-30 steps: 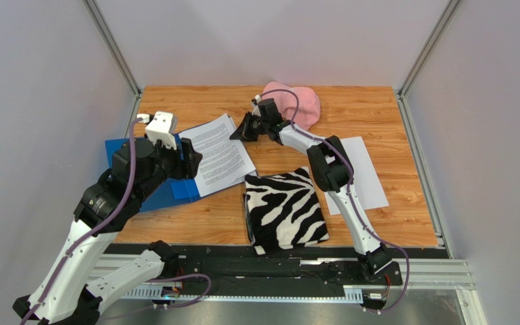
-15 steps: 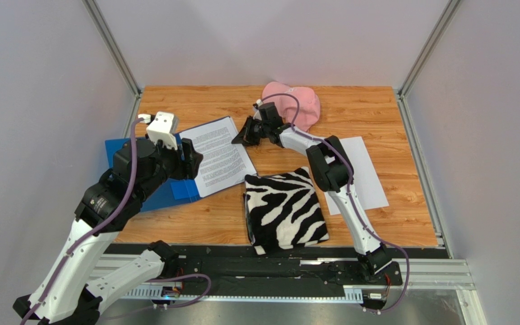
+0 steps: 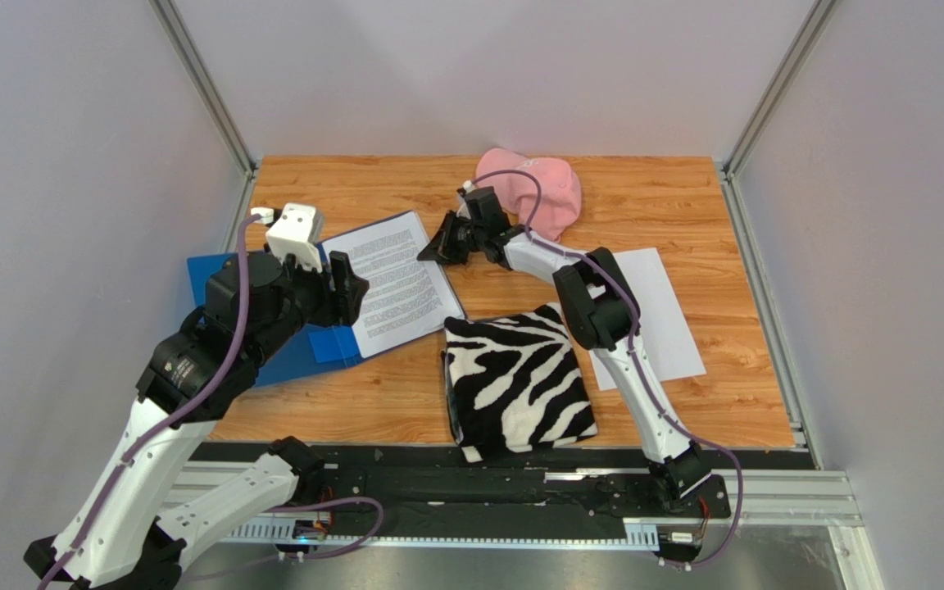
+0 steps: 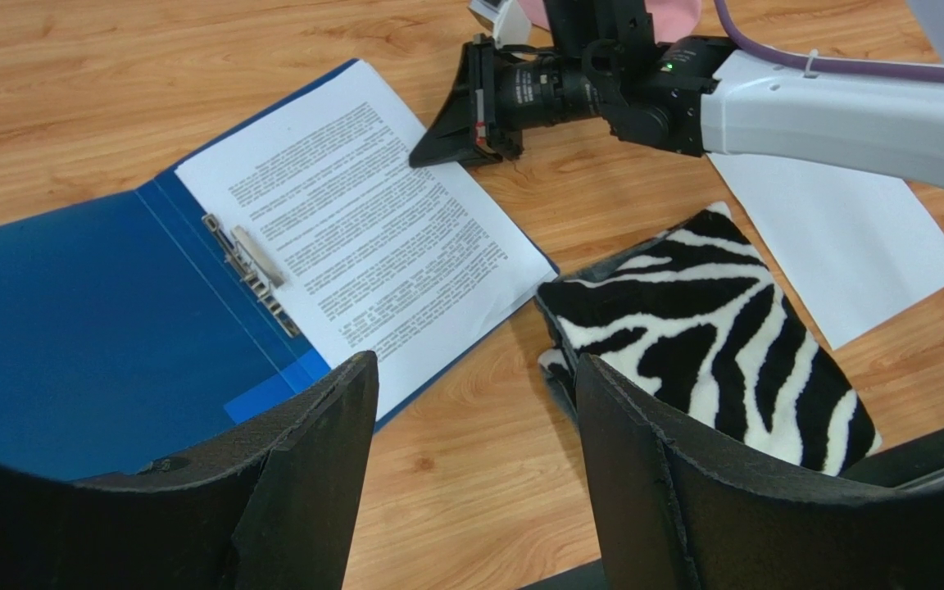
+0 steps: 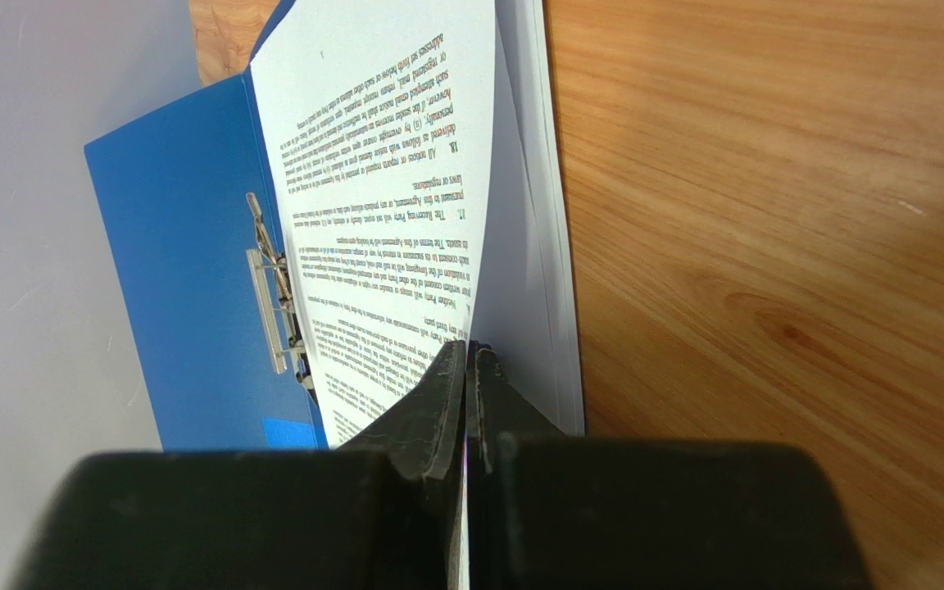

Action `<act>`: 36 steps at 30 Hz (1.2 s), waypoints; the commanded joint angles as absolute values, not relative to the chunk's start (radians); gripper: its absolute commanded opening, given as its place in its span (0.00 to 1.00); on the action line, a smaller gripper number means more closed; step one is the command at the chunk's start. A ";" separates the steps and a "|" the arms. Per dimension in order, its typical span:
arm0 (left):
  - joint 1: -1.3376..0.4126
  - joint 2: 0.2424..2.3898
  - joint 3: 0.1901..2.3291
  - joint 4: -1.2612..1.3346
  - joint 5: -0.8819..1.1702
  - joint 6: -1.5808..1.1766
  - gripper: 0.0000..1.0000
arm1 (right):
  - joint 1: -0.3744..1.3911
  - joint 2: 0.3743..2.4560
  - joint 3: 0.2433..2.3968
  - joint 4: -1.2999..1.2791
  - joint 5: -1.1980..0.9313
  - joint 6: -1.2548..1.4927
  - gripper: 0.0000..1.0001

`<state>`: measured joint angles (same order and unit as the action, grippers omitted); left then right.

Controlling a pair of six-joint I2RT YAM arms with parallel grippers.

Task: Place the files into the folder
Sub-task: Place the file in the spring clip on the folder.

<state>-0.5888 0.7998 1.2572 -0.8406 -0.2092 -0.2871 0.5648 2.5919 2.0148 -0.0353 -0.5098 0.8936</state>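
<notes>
On a wooden desk [image 3: 686, 197] between pale walls [image 3: 502, 74], the right claw [image 5: 466, 369] pinches the files [image 4: 366, 234] in the open folder [image 4: 71, 320]. The left claw [image 4: 475, 381] hangs open above.

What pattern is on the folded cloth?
The cloth has black-and-white zebra stripes, clearest in the top external view.
</notes>
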 commanded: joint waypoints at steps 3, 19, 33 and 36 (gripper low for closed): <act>-0.581 0.793 1.255 -0.815 -0.198 -0.290 0.69 | 0.578 2.546 2.054 -0.021 -0.502 0.879 0.05; -0.580 0.785 1.258 -0.810 -0.181 -0.298 0.69 | 0.594 2.531 2.195 -0.216 -0.476 0.710 0.43; -0.578 0.761 1.259 -0.828 -0.186 -0.301 0.69 | 0.626 2.551 2.304 -0.325 -0.380 0.559 0.59; -0.578 0.759 1.258 -0.828 -0.186 -0.301 0.69 | 0.638 2.566 2.341 -0.357 -0.362 0.526 0.67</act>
